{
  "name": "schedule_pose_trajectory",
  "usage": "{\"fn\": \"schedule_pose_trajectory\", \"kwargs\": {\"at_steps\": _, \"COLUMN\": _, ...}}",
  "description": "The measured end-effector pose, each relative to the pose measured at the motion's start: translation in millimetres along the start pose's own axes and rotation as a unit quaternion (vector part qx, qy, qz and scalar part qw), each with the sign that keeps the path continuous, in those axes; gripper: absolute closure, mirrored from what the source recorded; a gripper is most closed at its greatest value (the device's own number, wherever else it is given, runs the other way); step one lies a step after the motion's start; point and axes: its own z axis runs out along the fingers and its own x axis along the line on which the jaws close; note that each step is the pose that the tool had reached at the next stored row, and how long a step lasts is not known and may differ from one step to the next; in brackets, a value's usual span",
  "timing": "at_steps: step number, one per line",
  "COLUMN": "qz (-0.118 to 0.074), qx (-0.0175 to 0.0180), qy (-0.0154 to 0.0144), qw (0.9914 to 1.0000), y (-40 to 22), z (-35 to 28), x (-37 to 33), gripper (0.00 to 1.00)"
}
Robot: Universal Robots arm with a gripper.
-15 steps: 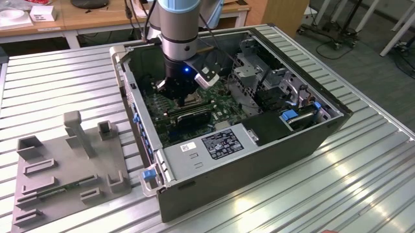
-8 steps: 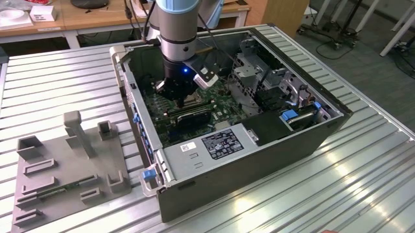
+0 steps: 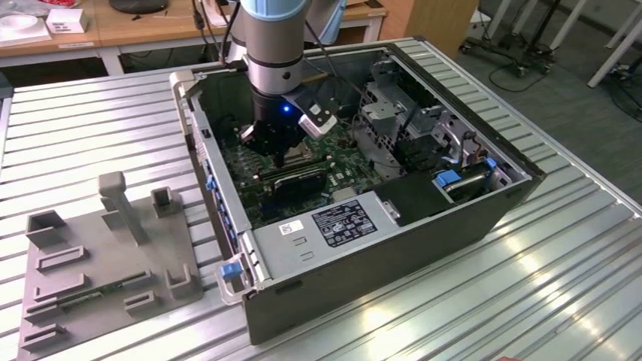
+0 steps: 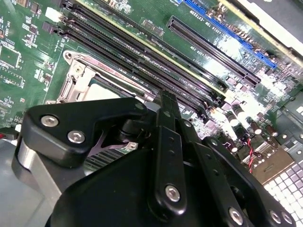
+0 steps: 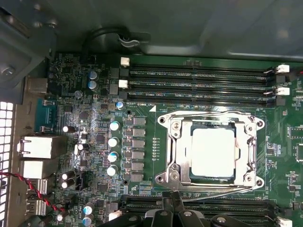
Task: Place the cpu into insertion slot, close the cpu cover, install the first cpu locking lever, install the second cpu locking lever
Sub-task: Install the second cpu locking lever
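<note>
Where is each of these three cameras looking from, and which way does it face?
Exterior view: off the arm, above the table, looking down into the open computer case; the arm and its pincer show inside.
First wrist view: on the arm, facing straight down on the cpu under the closed cpu cover.
Second wrist view: on the arm, slanted across the board past the pincer's black links.
Both wrist views share the socket.
</note>
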Motion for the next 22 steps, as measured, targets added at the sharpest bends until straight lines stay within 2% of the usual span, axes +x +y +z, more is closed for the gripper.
{"fn": "schedule_pose_trajectory", "kwargs": {"at_steps": 4, "qz": 0.0, "qx": 0.0, "qy": -0.0007, "qw": 1.0, "y": 0.2, "z": 0.0, "x": 0.0, "gripper": 0.89}}
{"fn": "schedule_pose_trajectory", "kwargs": {"at_steps": 10, "qz": 0.0, "qx": -0.0024, "qy": -0.0062, "qw": 0.99998, "y": 1.0, "z": 0.0, "x": 0.1, "gripper": 0.89}}
{"fn": "schedule_pose_trajectory", "kwargs": {"at_steps": 17, "qz": 0.0, "qx": -0.0035, "qy": -0.0163, "qw": 0.99986, "y": 4.0, "z": 0.0, "x": 1.4, "gripper": 0.89}}
{"fn": "schedule_pose_trajectory", "kwargs": {"at_steps": 22, "qz": -0.001, "qx": -0.0057, "qy": -0.0271, "qw": 0.99961, "y": 5.2, "z": 0.0, "x": 3.7, "gripper": 0.89}}
